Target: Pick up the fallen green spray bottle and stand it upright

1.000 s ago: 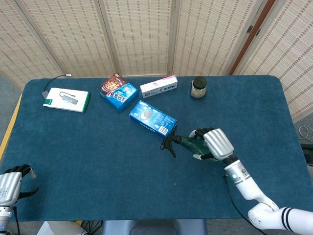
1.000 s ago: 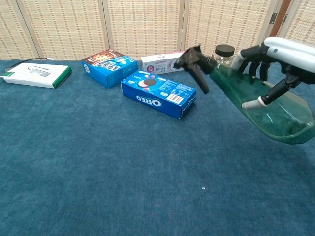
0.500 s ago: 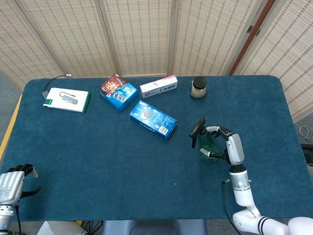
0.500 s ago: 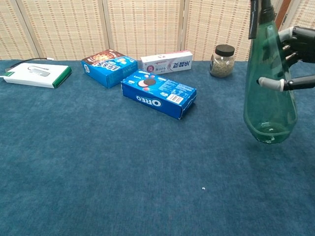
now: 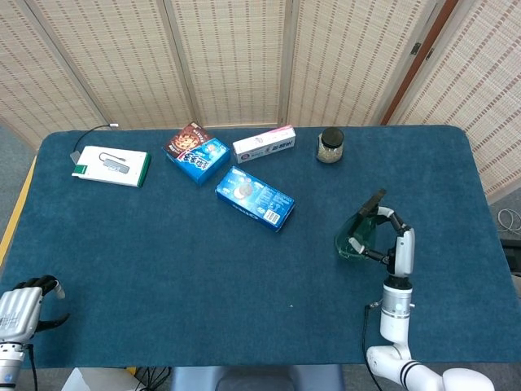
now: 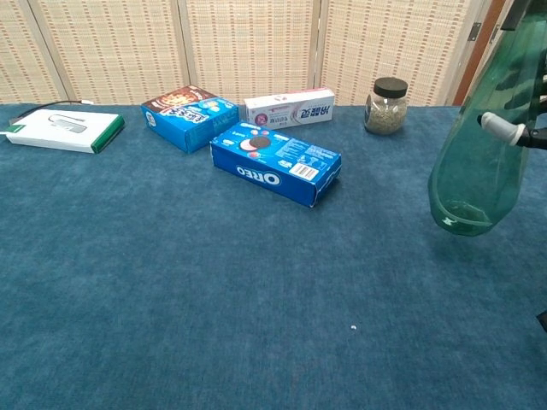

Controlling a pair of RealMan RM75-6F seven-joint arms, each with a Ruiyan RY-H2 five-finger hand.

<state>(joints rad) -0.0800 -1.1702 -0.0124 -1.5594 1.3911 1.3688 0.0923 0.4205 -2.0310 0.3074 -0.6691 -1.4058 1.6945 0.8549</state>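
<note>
My right hand grips the green spray bottle at the right side of the blue table. In the chest view the translucent green spray bottle hangs near upright, leaning a little to the right, its rounded base just above the cloth and its black nozzle cut off by the top edge. Only the thumb and parts of the fingers show there at the right edge. My left hand sits at the lower left corner of the head view, fingers curled, holding nothing.
An Oreo box lies mid-table. Behind it are a cookie box, a long white-and-pink box and a small glass jar. A white-and-green box lies far left. The table is covered in blue cloth.
My right hand has swung the bottle from lying tilted with its nozzle to the left up to near upright, and carried it to the right. The left hand has not moved.
</note>
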